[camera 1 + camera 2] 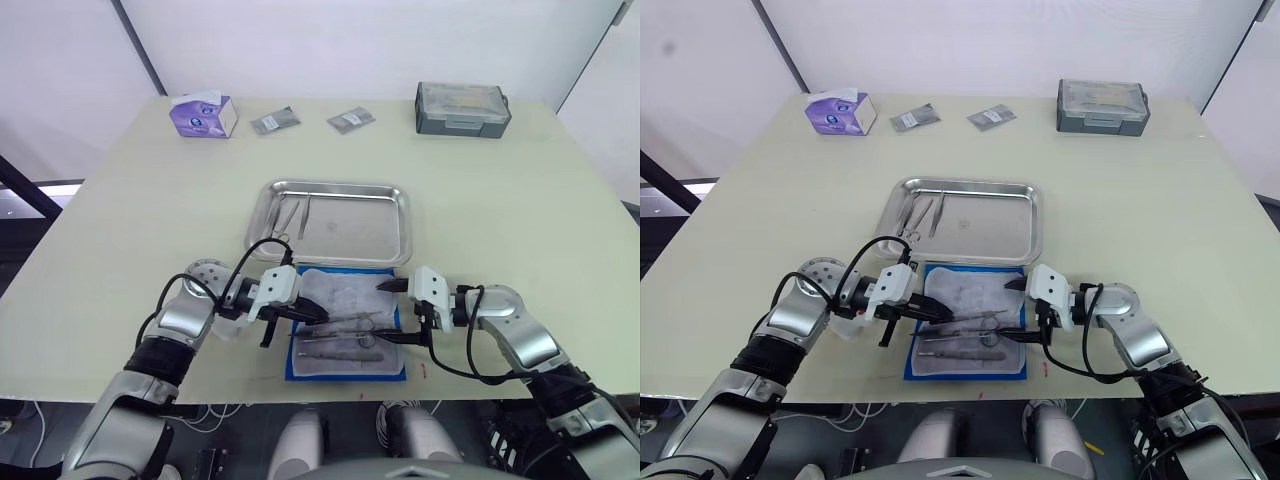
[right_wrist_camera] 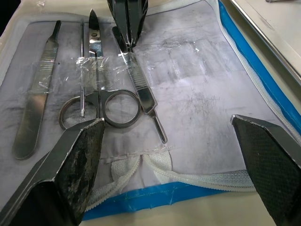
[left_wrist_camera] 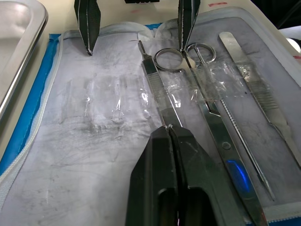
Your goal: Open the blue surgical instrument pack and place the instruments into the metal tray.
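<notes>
From the head camera, the blue surgical instrument pack (image 1: 347, 325) lay open between the two grippers, just in front of the metal tray (image 1: 330, 215), which already held a couple of instruments (image 1: 290, 215). The left gripper (image 1: 318, 315) reached over the pack's lining; the right gripper (image 1: 398, 311) hovered at the pack's opposite edge.

In the left wrist view, the left gripper's fingers (image 3: 171, 155) were pressed together on a slim flat-handled tool (image 3: 153, 77), with the scissors (image 3: 207, 99) and a scalpel handle (image 3: 256, 84) lying just beyond it.

In the right wrist view, the right gripper (image 2: 181, 141) stood wide apart, holding nothing, above the lining's near edge.

The transfer step seemed underway; next, opening the left gripper and closing it again over the pack.
</notes>
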